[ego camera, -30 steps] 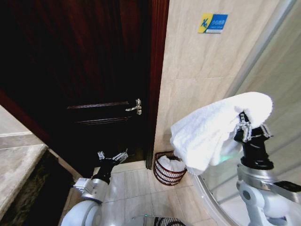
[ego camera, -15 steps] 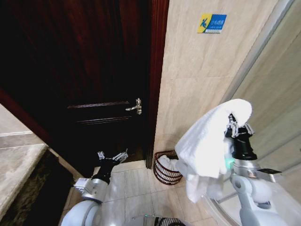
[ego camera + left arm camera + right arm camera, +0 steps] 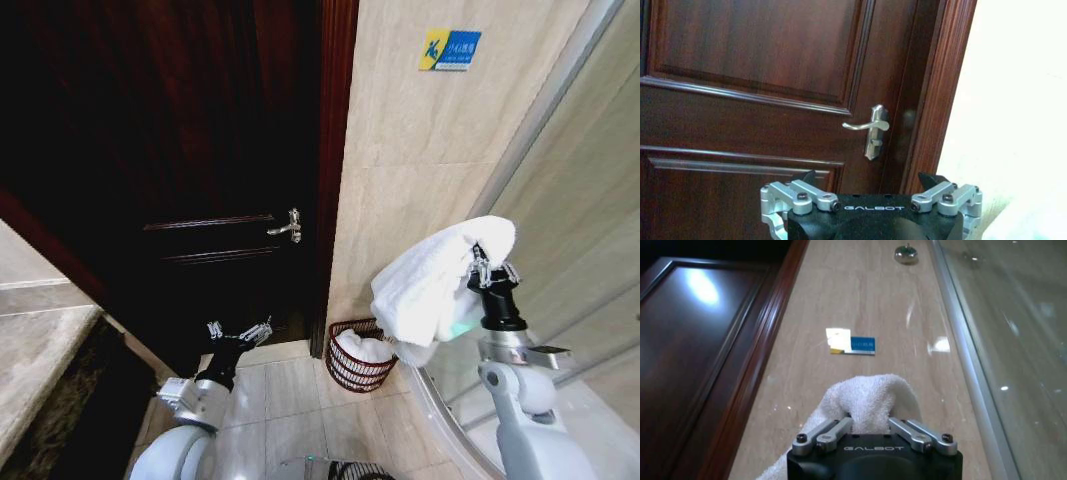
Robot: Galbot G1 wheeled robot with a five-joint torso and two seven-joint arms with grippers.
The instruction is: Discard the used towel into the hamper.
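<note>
Head view, right gripper [image 3: 487,268]: clamped on the white towel [image 3: 430,290], mid-right of frame
Hamper [image 3: 358,356]: lower left of the towel, closer to this arm
Left gripper [image 3: 238,333]: parked low, fingers apart

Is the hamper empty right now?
Not empty: white cloth already lies inside the hamper, while the right gripper holds the towel above it.

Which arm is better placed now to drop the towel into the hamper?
The right. Its gripper already holds the towel above and beside the hamper. The left gripper is open, low by the door.
</note>
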